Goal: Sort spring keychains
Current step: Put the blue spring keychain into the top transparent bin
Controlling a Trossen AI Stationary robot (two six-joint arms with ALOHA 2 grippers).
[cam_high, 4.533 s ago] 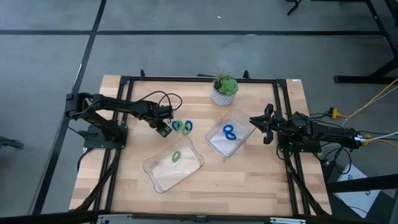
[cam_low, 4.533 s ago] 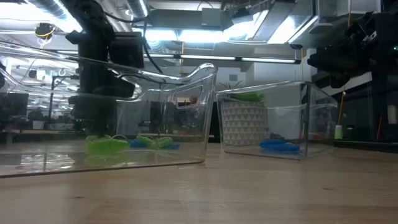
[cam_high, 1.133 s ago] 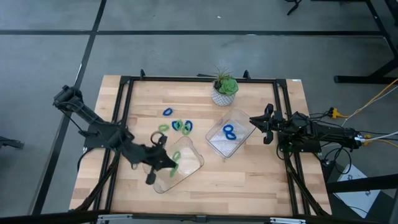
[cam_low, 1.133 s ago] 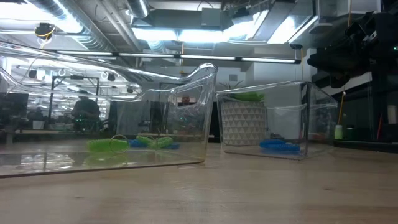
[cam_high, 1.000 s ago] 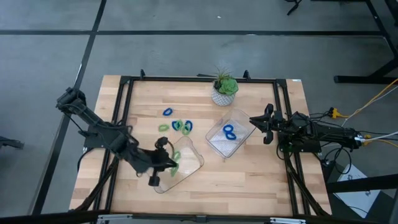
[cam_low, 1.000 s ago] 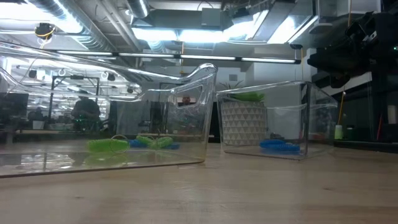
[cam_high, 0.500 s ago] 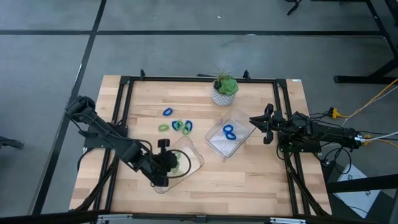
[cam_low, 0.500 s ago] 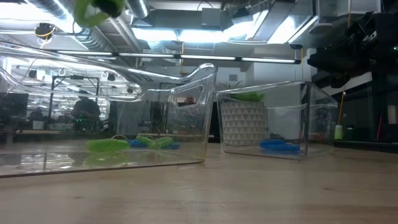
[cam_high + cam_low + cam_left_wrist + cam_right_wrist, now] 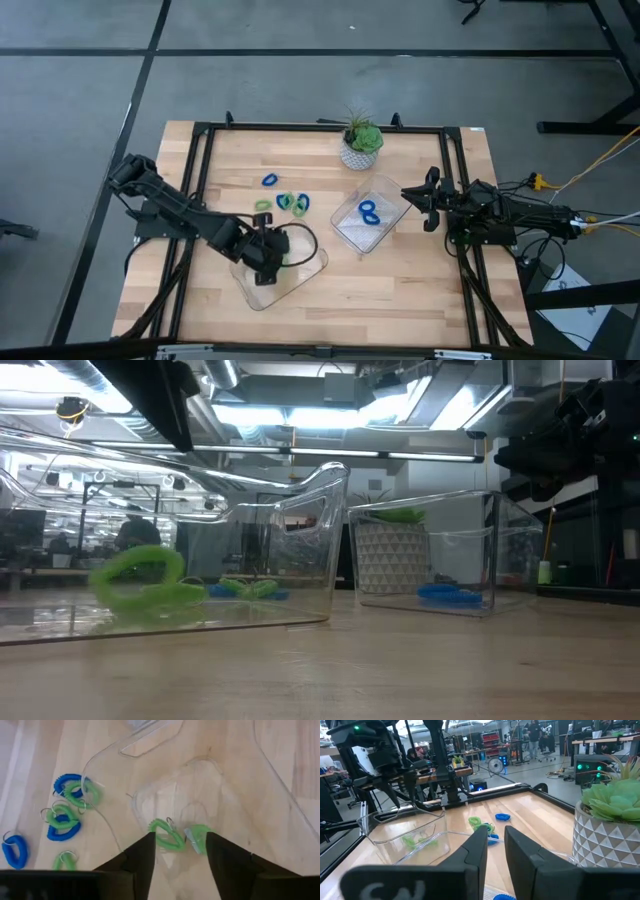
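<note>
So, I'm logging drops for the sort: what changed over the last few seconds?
The left gripper swung from the loose pile to above the left tray and opened, letting go a green keychain; it now lies beside the first green one. The right gripper, right tray with its two blue keychains, and the plant stayed put.

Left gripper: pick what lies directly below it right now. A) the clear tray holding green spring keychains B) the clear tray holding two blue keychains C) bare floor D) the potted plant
A: the left gripper stands open over the clear tray, where green spring keychains lie on its floor.
</note>
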